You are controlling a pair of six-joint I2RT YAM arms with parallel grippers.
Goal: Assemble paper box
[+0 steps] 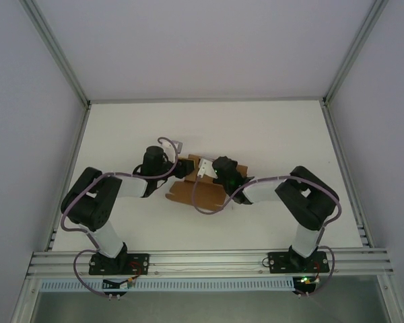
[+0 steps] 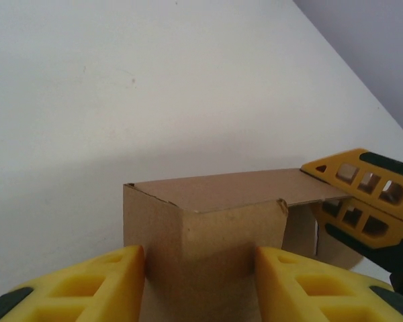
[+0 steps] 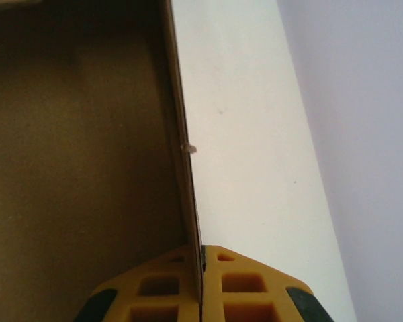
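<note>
The paper box (image 1: 190, 192) is brown cardboard, partly folded up, lying at the middle of the white table between the two arms. In the left wrist view a folded end of the box (image 2: 215, 221) stands upright between my left gripper's (image 2: 200, 261) yellow fingers (image 2: 101, 285), which are not yet closed on it. My right gripper (image 2: 311, 187) reaches in from the right and clamps the flat top panel. In the right wrist view the right gripper (image 3: 201, 253) is shut on the thin edge of a cardboard wall (image 3: 87, 134). From above, the left gripper (image 1: 188, 166) and the right gripper (image 1: 209, 172) meet over the box's far side.
The white table (image 1: 269, 134) stretches around the box, bounded by pale walls and aluminium frame posts (image 1: 60, 60). Light purple cables (image 1: 202, 205) loop from both wrists over the box. The arm bases sit on the rail (image 1: 209, 259) at the near edge.
</note>
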